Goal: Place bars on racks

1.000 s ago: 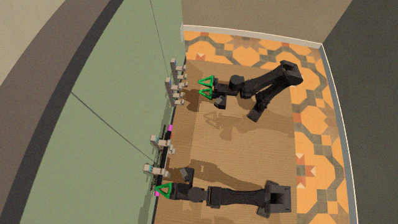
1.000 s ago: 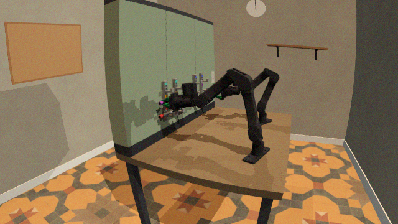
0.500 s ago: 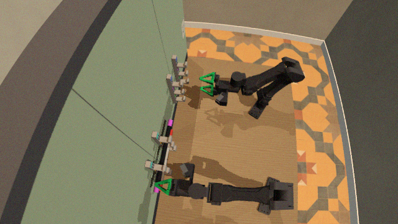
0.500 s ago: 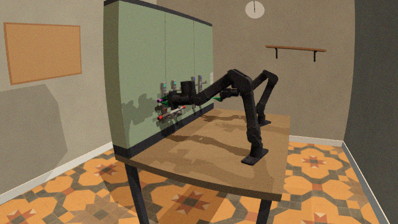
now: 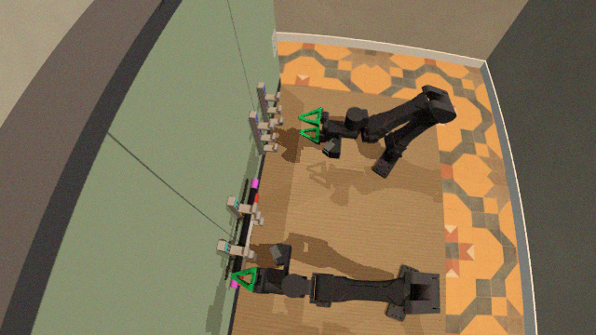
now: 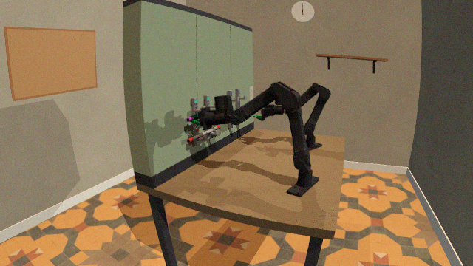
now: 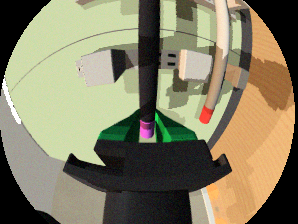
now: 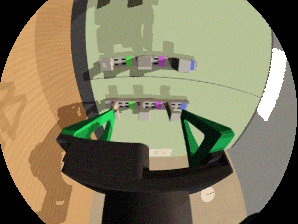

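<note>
Shows 2 black arms in side-by-side reach. Extends left arm [image 5: 358,288] [image 6: 259,105] nearly straight in top view, elbow raised, forearm sloping down to a roughly level wrist. Keeps green fingers of left gripper [image 5: 235,278] [image 6: 195,120] [image 7: 148,117] drawn together to a narrow grip. Bends right arm [image 5: 400,116] [image 6: 318,107] sharply at its high elbow, forearm angled forward. Spreads 2 green fingers of right gripper [image 5: 300,126] [image 6: 255,117] [image 8: 148,112] wide, with nothing between.

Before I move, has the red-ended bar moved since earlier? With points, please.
Yes; in the top view, the red-ended bar [image 5: 250,234] [image 6: 207,133] [image 7: 219,60] shifted tableward against the left rack [image 5: 223,247] [image 6: 194,103] [image 7: 99,70].
</note>
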